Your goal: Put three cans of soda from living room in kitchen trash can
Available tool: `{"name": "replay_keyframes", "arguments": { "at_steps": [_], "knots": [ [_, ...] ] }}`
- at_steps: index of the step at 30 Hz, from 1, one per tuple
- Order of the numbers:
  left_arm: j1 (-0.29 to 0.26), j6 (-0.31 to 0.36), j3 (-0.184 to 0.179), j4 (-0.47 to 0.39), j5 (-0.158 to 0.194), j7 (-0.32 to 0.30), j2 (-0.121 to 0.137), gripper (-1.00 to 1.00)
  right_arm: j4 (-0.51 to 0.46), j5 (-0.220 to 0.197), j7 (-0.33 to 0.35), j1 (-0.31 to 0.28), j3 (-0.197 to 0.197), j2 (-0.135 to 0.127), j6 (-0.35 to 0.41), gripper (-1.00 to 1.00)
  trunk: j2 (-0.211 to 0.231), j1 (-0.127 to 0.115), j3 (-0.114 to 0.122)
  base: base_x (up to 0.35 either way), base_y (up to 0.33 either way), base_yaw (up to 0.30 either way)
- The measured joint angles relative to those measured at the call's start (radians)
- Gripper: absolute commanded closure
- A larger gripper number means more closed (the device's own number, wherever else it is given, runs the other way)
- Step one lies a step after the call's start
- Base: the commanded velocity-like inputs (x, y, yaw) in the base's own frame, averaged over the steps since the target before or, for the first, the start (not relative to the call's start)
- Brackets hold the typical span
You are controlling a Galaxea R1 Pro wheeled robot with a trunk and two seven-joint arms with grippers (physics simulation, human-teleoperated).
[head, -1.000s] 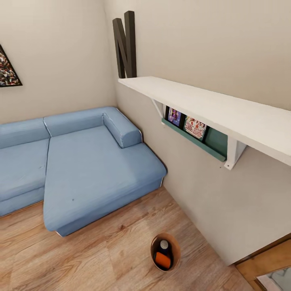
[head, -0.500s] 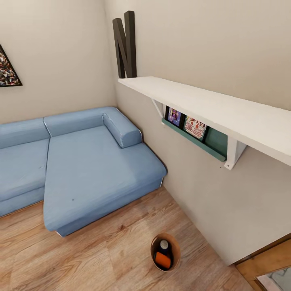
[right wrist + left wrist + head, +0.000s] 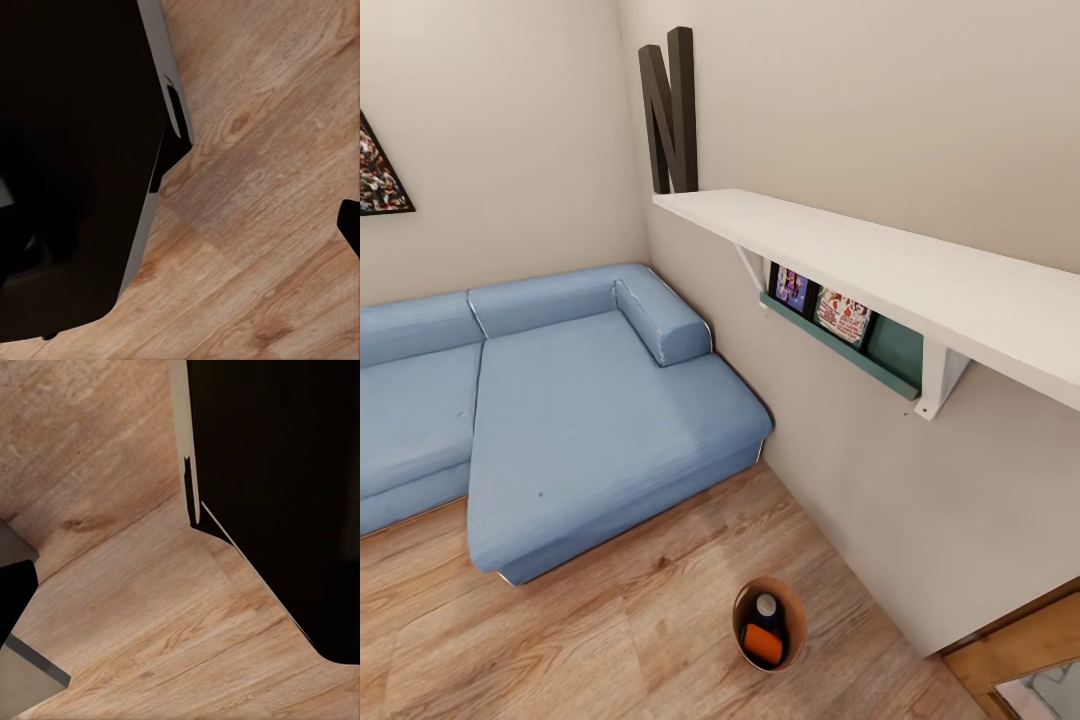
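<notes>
The trash can stands on the wood plank floor near the wall, its copper-brown inside facing up at me. Inside it lies an orange soda can, and behind that a dark blue can shows its silver top. I cannot make out a second orange can in the bin. In the left wrist view a dark fingertip sits at the picture's edge over bare floor. In the right wrist view another fingertip sits at the edge. Nothing is held in either gripper.
A blue L-shaped sofa fills the left. A white wall shelf with a teal rack juts out over the bin, and a big dark "N" stands on it. The robot's black body looms in both wrist views.
</notes>
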Motion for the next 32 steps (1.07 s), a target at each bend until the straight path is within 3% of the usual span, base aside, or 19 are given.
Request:
{"name": "replay_keyframes", "arguments": {
  "at_steps": [32],
  "knots": [
    [0.0, 0.0, 0.0, 0.0, 0.0, 0.0, 0.0, -1.0, -0.001, 0.0, 0.0, 0.0, 0.0, 0.005, 0.0, -1.0, 0.0, 0.0, 0.0, 0.0, 0.0, 0.0]
  ]
}}
